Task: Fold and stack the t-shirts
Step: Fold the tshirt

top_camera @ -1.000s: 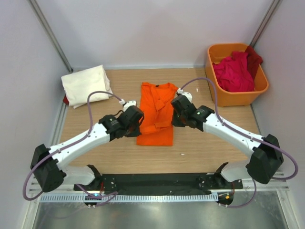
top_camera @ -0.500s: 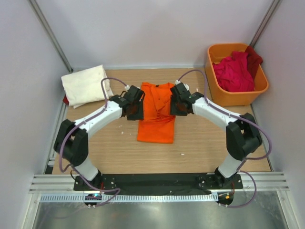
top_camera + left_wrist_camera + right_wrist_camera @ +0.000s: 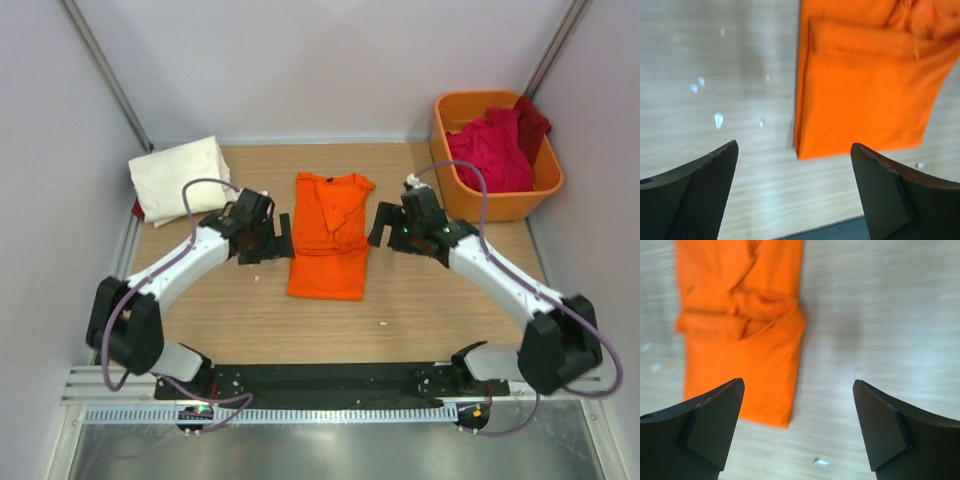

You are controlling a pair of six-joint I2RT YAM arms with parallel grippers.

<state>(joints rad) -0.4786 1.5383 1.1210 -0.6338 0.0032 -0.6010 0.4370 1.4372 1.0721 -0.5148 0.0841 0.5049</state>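
Between folds on the orange shirt [image 3: 330,238]: sides in, one cross fold made, another to come.

Jaws of the left gripper [image 3: 284,238] and right gripper [image 3: 383,225] spread wide and empty, flanking the shirt, which lies as a narrow strip directly between the two, just inboard of each, collar at the far end, folded edge at the near end. Judged mid-task: long sides tucked in, second cross fold not yet made. Next, probably: down to the near folded corners, one per gripper, pinching all layers together, then carrying them toward the collar without dragging the strip askew. After that, over to the cream shirt [image 3: 180,178], folded, well out beyond the left gripper. Crimson shirts [image 3: 490,155] heaped in the tub [image 3: 495,207], just outboard of the right gripper.
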